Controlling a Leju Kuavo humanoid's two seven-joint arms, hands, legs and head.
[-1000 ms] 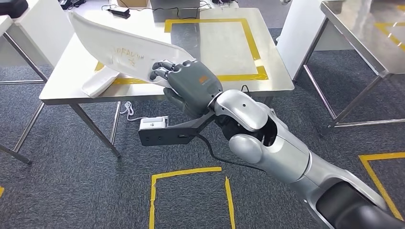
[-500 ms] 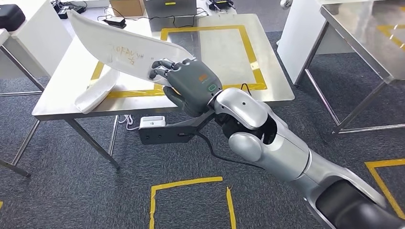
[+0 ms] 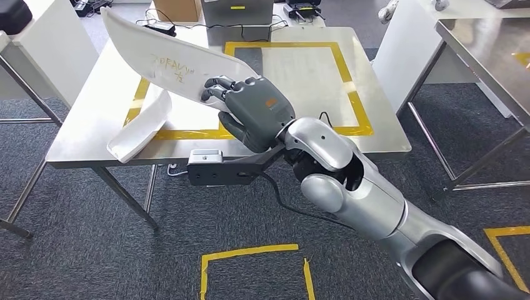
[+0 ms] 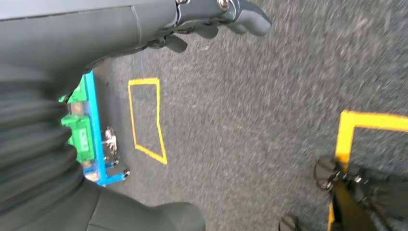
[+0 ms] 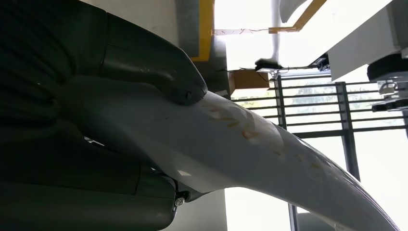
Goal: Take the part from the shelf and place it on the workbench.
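A long white curved part (image 3: 162,65) with orange handwriting is held up over the near left of the steel workbench (image 3: 375,112), with another white curved piece lying near the bench's front edge. My right hand (image 3: 247,109) grips the part's right end, fingers curled over its edge. Up close in the right wrist view, the thumb (image 5: 159,67) presses on the white part (image 5: 250,154). My left hand (image 4: 211,21) hangs over the carpet, fingers loosely curled with nothing in them.
A yellow tape rectangle (image 3: 356,94) marks the bench top. A cardboard box (image 3: 175,9), a grey case (image 3: 237,12) and cables sit at its far edge. A second steel table (image 3: 487,56) stands to the right, a white cabinet (image 3: 50,44) to the left. Yellow tape (image 3: 250,253) marks the carpet.
The whole view has shifted, so the camera moved; the workbench now sits lower and further right. My right hand still grips the part in the same way.
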